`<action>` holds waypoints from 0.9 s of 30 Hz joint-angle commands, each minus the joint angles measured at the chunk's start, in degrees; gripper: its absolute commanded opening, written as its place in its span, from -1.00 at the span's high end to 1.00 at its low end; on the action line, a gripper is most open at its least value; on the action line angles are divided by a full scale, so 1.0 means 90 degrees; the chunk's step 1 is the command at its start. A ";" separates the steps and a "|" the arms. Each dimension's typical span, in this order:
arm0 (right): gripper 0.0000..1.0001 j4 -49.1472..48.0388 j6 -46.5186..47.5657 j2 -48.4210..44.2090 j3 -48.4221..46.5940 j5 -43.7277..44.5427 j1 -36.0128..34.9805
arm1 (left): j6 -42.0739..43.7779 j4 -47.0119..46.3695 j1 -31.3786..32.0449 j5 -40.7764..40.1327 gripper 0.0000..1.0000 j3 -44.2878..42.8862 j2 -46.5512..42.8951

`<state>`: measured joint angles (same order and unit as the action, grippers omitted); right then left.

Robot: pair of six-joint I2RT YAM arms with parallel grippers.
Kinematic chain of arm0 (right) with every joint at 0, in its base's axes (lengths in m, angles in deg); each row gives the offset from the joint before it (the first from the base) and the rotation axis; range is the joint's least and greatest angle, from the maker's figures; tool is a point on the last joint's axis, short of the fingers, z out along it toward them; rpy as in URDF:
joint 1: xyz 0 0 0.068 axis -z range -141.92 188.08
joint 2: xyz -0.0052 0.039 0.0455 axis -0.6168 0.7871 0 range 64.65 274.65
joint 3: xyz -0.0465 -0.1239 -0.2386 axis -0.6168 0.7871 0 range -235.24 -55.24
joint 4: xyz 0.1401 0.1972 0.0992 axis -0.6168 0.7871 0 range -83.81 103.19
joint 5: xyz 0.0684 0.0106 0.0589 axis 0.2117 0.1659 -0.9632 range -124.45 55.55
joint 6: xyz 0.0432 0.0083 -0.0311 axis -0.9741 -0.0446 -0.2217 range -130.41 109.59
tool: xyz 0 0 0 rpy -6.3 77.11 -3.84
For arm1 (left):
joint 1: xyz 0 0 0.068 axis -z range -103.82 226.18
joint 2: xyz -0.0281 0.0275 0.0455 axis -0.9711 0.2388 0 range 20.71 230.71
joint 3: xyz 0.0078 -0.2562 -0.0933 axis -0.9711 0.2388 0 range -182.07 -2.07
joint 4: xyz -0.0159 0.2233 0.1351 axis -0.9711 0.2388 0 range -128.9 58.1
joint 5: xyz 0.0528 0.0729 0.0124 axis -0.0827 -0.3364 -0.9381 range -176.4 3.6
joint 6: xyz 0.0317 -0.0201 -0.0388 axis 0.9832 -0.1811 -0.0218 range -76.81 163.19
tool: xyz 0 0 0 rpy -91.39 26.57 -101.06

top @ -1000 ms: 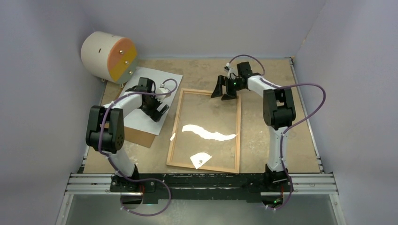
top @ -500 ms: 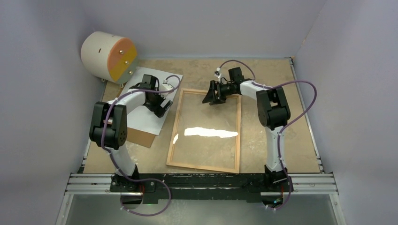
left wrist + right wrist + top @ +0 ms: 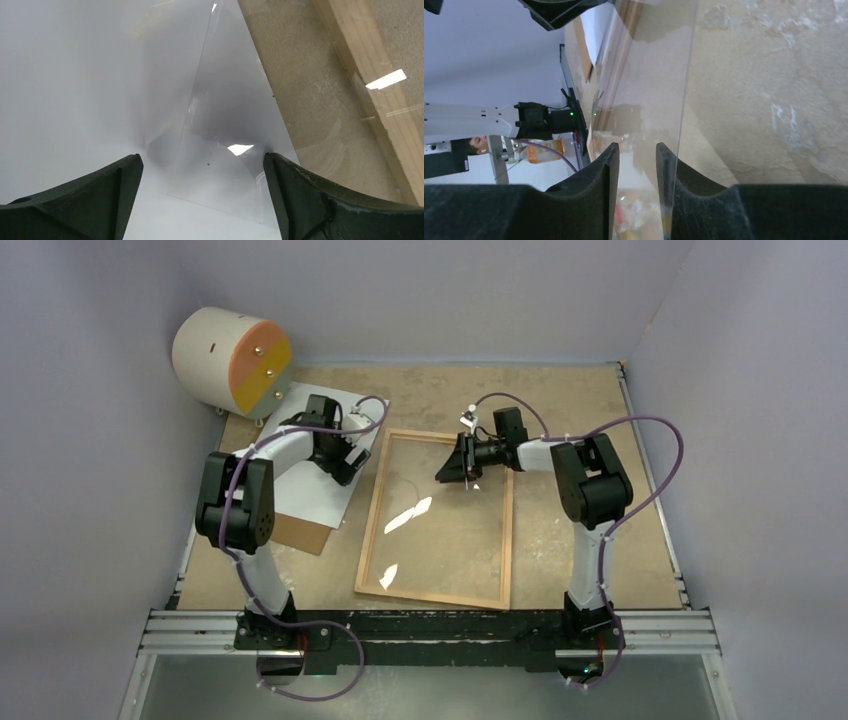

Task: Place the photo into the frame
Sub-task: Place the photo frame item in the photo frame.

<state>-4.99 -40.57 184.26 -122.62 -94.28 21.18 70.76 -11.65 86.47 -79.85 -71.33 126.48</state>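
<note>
The photo [image 3: 312, 495] lies white side up at the left, on a brown backing board [image 3: 296, 533]. My left gripper [image 3: 343, 456] hovers over its right part with jaws wide open; in the left wrist view [image 3: 201, 157] only white paper [image 3: 75, 100] and a corner of the clear pane [image 3: 225, 150] lie between them. The light-wood frame [image 3: 509, 530] lies flat mid-table. My right gripper [image 3: 455, 466] is at the frame's top end. Its jaws [image 3: 637, 146] stand a narrow gap apart, with the pane's edge [image 3: 686, 90] running by the right-hand finger [image 3: 664, 165]. The pane is not yet pinched.
A white drum with an orange face [image 3: 232, 360] stands at the back left corner. Grey walls close in the table on three sides. A metal rail [image 3: 430, 625] carries the arm bases along the near edge.
My right gripper has moved left and toward me over the frame's top end, and its jaws have narrowed from wide open. The glare on the pane has shifted. The left gripper has edged slightly back.
</note>
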 commanded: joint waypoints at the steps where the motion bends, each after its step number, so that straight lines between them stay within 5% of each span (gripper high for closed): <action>1: 0.30 -0.0633 -0.0259 -0.0186 -0.0195 -0.0397 -0.0091 | -0.0047 -0.0121 0.0077 -0.0076 -0.95 -0.0046 0.0209; 3: 0.25 -0.0551 -0.0198 -0.0133 -0.0319 -0.0362 -0.0120 | -0.0029 -0.0152 0.0078 -0.0056 -0.95 0.0000 0.0172; 6: -0.15 -0.0305 -0.0015 -0.0088 -0.0499 -0.0219 -0.0206 | 0.0007 -0.0194 0.0078 -0.0012 -0.95 0.0057 0.0141; 14: 1.00 -0.0391 -0.0092 -0.0255 -0.0364 -0.0135 -0.0382 | 0.0058 0.0023 0.0078 0.0154 -0.98 -0.0351 0.0083; 27: 1.00 -0.2983 -0.2005 -0.2379 0.3030 0.1725 0.0054 | 0.0071 0.0953 -0.0254 0.0562 -1.00 -0.1616 -0.0220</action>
<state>-21.47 -52.06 167.15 -101.18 -86.00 20.39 70.85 -6.15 85.20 -77.75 -84.53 126.48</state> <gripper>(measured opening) 0.004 0.996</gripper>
